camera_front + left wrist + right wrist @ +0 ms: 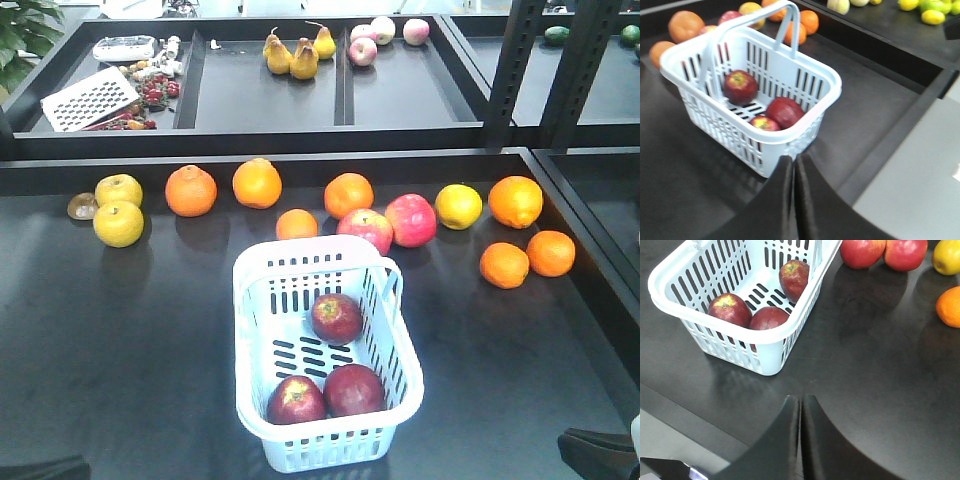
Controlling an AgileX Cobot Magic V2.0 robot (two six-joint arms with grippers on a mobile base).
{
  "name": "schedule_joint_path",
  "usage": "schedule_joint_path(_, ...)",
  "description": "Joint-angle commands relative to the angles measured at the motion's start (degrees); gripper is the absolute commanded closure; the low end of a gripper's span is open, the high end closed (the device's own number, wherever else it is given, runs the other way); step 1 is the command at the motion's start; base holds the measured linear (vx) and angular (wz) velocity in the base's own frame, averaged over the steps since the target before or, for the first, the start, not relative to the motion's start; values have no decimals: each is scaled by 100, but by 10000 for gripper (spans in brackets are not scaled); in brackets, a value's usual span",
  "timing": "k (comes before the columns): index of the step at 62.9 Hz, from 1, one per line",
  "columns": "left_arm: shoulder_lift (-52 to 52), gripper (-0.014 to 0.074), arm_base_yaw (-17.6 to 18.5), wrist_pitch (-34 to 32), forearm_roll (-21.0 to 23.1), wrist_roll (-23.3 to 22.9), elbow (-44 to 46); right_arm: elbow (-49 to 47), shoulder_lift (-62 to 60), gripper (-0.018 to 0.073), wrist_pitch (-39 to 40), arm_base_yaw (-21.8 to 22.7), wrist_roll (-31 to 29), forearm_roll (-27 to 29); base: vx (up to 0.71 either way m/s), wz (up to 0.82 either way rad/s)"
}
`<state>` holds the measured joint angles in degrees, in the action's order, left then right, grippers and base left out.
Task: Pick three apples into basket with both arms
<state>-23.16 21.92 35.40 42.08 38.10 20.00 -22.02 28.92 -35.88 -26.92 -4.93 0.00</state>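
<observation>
Three dark red apples lie inside the pale blue-white basket (250, 300): one (337, 318) toward the far end, two (296, 399) (354, 389) side by side at the near end. The same basket (685, 50) and apples (740, 86) (786, 111) (764, 123) show in the left wrist view, and in the right wrist view the basket (670, 270) holds them (729, 309) (769, 319) (794, 278). My left gripper (795, 159) is shut and empty, over bare table, left of the basket. My right gripper (800, 399) is shut and empty over bare table, right of the basket.
Behind the basket stand a row of oranges (190, 190) (516, 201), yellow fruit (118, 223), and two brighter pink-red apples (411, 219) (366, 229). A raised shelf holds pears (292, 55) and a grater (88, 98). A black post (520, 60) rises at right.
</observation>
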Motion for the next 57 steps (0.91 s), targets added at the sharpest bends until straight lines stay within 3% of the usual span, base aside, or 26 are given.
schedule_joint_path(1, -45, 603, 19, -444, -437, -431, 68, -140, 13, 564, 340, 7, 7, -38, 0, 0)
schedule_joint_path(5, -45, 603, 19, -510, -1162, -1148, -83, -140, 13, 564, 340, 7, 7, -38, 0, 0)
schedule_joint_path(16, -34, 603, 19, -1482, -2744, -3966, -718, -140, 13, 564, 340, 7, 7, -38, 0, 0)
schedule_joint_path(21, -34, 603, 19, -1979, -3260, -4627, -1029, -140, 13, 564, 340, 7, 7, -38, 0, 0)
schedule_joint_path(27, -34, 603, 19, -2426, -3530, -4813, -1450, -140, 13, 564, 340, 7, 7, -38, 0, 0)
schedule_joint_path(37, -34, 603, 19, -3221, -3544, -4825, -2166, -140, 13, 564, 340, 7, 7, -38, 0, 0)
schedule_joint_path(42, -34, 603, 19, -3049, -3633, -4842, -2165, -140, 13, 564, 340, 7, 7, -38, 0, 0)
schedule_joint_path(53, -34, 603, 19, -3212, -4426, -4848, -2186, -140, 13, 564, 340, 7, 7, -38, 0, 0)
schedule_joint_path(57, -29, 603, 13, -3233, -4482, -4842, -2186, -140, 13, 564, 340, 7, 7, -38, 0, 0)
